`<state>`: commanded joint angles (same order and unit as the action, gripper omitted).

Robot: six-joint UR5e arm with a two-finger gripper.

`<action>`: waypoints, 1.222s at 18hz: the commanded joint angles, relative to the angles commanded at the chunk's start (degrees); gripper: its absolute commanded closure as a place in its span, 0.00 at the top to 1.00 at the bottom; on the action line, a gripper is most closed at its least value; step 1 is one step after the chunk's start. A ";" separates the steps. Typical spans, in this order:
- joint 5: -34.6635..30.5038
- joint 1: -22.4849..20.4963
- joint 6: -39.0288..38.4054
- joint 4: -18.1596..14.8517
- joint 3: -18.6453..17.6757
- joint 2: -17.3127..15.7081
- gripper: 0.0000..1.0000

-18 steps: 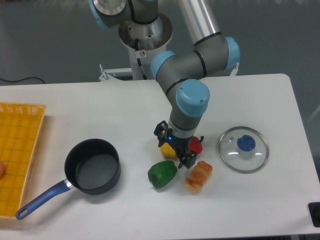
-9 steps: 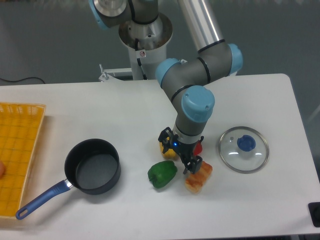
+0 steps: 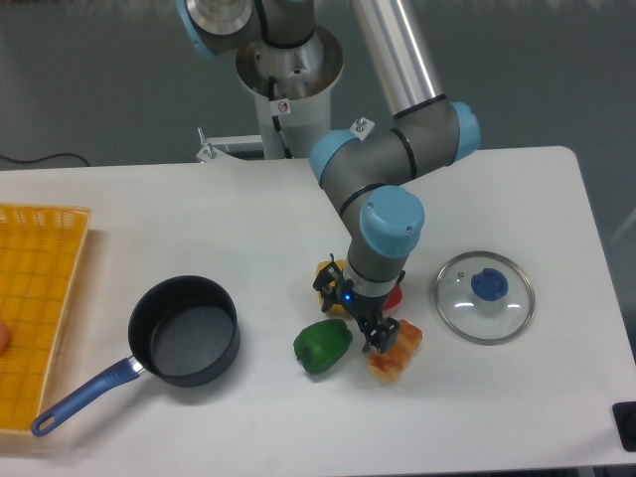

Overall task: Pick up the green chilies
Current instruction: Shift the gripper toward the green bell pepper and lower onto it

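The green chilies [image 3: 323,346] sit on the white tabletop [image 3: 149,224], right of the black pot [image 3: 186,331] and left of the toast-like toy [image 3: 395,350]. Just right of them hangs the claw [image 3: 350,318], fingers spread, gripping nothing, with the yellow pepper [image 3: 329,274] behind.

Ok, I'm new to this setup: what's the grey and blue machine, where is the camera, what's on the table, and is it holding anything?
It is a robot arm with grey tubes and blue joints, filmed by one fixed camera looking down at the white table. The gripper at its tip sits low among the toy food, beside the green pepper, the item to pick up. The pepper lies on the table, apparently not held; whether the jaws are open is unclear. Nearby are a yellow pepper, a red pepper and a bread-like toy. A glass lid lies to the right, a dark pot and a yellow basket to the left.
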<state>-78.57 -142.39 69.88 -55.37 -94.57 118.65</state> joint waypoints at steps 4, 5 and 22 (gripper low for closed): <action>-0.09 0.97 -0.44 0.00 -0.09 0.35 1.00; -0.09 1.06 -0.88 0.00 -0.09 0.35 1.00; -1.14 3.08 -2.29 1.76 0.18 2.73 0.90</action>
<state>-79.72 -139.31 67.59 -53.61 -94.39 121.38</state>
